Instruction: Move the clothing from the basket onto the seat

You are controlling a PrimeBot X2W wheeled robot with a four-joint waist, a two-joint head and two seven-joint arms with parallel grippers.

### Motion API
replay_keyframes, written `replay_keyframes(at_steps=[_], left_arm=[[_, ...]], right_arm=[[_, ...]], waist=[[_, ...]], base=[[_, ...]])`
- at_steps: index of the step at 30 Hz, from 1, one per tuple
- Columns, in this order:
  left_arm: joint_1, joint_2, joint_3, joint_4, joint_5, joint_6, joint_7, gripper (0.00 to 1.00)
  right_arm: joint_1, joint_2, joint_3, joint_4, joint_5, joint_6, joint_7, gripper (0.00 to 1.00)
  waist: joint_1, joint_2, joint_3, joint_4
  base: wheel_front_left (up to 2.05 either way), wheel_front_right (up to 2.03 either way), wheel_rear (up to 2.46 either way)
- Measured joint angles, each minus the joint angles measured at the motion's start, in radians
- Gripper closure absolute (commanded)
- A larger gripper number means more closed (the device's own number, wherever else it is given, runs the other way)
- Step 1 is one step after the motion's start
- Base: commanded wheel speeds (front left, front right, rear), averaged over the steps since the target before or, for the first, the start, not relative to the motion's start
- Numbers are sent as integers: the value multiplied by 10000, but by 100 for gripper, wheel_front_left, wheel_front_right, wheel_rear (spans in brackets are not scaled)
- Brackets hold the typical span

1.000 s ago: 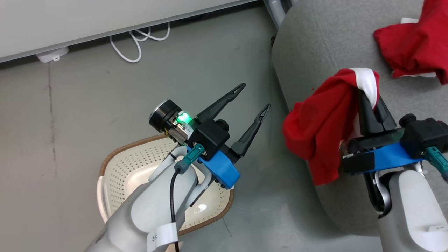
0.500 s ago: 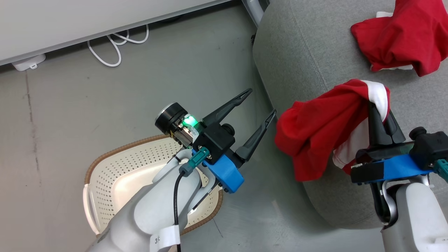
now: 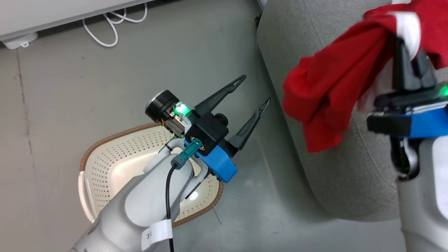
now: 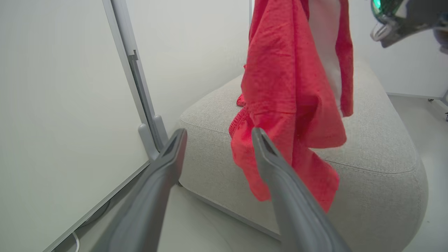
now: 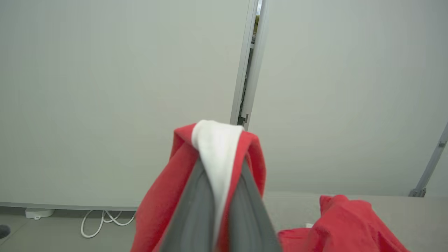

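- Seat (image 3: 350, 182): grey upholstered body with a rounded edge and a broad flat top. It serves as the deposit surface.
- Basket (image 3: 115, 157): stands on the floor, to the left of the seat and partly beneath the left forearm. The part of its interior that shows holds no clothing.
- Held garment (image 3: 325, 91): red with white trim, hanging from the right arm over the near edge of the seat. Its lower folds dangle loose. Whether they brush the upholstery cannot be told.
- Second garment (image 5: 350, 224): lies crumpled on the seat top.
- Handling, as judged: the fabric is light, limp and not fragile. It keeps no shape and is expected to drape and swing under motion. Take hold at a bunched fold or at the trim, where the layers double. A single thin layer may slip out.
- Right gripper (image 5: 218, 168): fingers pressed together, pinching a fold of the white trim, with red cloth falling to either side.
- Left gripper (image 3: 255, 89): fingers spread wide, holding nothing, poised between basket and seat.
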Motion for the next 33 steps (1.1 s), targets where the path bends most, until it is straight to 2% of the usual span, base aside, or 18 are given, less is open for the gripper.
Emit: replay_keyframes(at_steps=[6,10,13,18,22,27,33], left_arm=[[-569,182,13,-127,186,0,0,0],[-913,336,12,-207,355,0,0,0],[-1197,420,19,-272,435,0,0,0],[-1547,537,-12,-351,575,0,0,0],[-1731,575,-29,-424,602,0,2,0],[-1796,658,-61,-518,635,0,2,0],[-1981,732,-77,-564,652,2,0,0]], right_arm=[[-2319,-593,-742,-644,63,0,2,100],[-3895,-1283,-1873,-949,81,0,0,100],[-5049,-2140,-2667,-853,65,0,-2,100],[-6430,-3894,-3923,25,232,0,-4,100],[-6540,-4660,-4477,953,180,2,-2,100],[-5819,-4727,-4893,1868,-63,0,-2,100],[-4891,-4082,-4926,2742,-374,2,-2,100]], waist=[[0,0,890,20],[1,0,1626,81],[1,0,2195,136],[1,0,3052,217],[1,0,3577,265],[1,0,3958,252],[1,0,4163,224]], base=[[0,0,0],[0,0,0],[0,0,0],[0,0,0],[0,0,0],[0,0,0],[0,0,0]])
